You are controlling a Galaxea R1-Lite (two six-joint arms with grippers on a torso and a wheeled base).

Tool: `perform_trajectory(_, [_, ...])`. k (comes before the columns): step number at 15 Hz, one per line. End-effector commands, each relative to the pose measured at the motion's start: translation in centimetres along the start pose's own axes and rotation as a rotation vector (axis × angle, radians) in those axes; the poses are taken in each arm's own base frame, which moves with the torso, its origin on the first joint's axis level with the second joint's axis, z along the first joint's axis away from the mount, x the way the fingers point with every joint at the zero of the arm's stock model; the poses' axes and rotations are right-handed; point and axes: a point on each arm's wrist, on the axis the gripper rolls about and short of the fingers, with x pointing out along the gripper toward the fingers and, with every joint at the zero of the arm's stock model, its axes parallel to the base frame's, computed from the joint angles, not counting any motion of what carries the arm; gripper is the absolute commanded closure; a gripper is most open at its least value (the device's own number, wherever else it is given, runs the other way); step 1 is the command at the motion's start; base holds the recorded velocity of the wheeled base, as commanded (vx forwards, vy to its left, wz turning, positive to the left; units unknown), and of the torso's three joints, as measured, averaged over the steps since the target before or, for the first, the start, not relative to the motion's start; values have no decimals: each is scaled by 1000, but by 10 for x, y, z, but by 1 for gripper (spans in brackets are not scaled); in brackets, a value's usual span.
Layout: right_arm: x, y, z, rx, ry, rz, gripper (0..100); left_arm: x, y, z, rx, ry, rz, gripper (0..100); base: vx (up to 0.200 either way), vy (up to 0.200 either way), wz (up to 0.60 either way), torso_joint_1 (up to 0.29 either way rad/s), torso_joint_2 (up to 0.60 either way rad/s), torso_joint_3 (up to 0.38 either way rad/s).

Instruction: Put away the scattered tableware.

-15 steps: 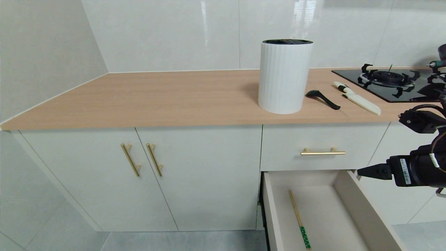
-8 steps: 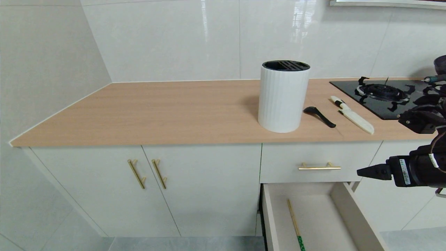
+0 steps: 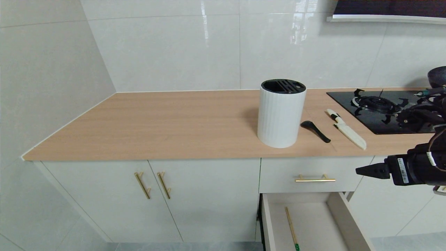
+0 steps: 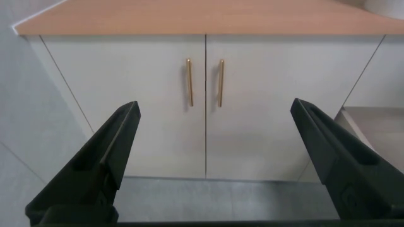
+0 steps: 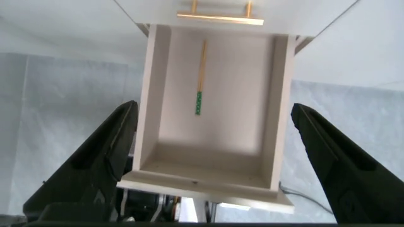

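A white ribbed utensil holder point(image 3: 281, 115) with a black slotted top stands on the wooden countertop point(image 3: 174, 125). To its right lie a black spoon point(image 3: 315, 130) and a knife point(image 3: 346, 129) with a cream blade. Below, an open drawer point(image 3: 336, 212) holds a pair of chopsticks point(image 3: 291, 225) with green ends. My right gripper point(image 3: 369, 171) hangs open in front of the cabinet, right of the drawer and below counter height. In the right wrist view it point(image 5: 213, 107) looks down on the drawer point(image 5: 146, 113) and the chopsticks point(image 5: 201, 79). My left gripper point(image 4: 214, 103) is open, facing the cabinet doors.
A black gas hob point(image 3: 378, 106) sits at the counter's right end. A shut drawer with a gold handle point(image 3: 315, 180) lies above the open one. Two cabinet doors with gold handles point(image 4: 188, 82) are to the left. Tiled walls close the back and left.
The head camera has shifted, so the whole scene sits lower in the picture. The holder, spoon, knife and chopsticks have not moved on their own. My right gripper holds about the same spot.
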Motion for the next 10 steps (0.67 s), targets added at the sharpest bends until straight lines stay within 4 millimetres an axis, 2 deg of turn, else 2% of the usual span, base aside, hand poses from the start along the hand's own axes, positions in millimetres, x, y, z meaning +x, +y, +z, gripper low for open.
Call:
perform_trajectory(1, [14,1,9,-44,-48,-2,0,0,0,0,0,1,1,0,0,0,0,36,-76,-41])
perform_trajectory(3, [35,-14,33,-139,-154,-44,0,0,0,0,0,0,1,0,0,0,0,0,0,0])
perform_trajectory(6, [78,-36,71,-150,-191,-3,0,0,0,0,0,1,1,0,0,0,0,0,0,0])
perform_trajectory(7, [101,-47,82,-164,-189,27,0,0,0,0,0,0,1,0,0,0,0,0,0,0])
perform_trajectory(9, [138,-52,93,-181,-172,44,0,0,0,0,0,0,1,0,0,0,0,0,0,0])
perform_trajectory(10, [149,-52,94,-185,-161,50,0,0,0,0,0,1,1,0,0,0,0,0,0,0])
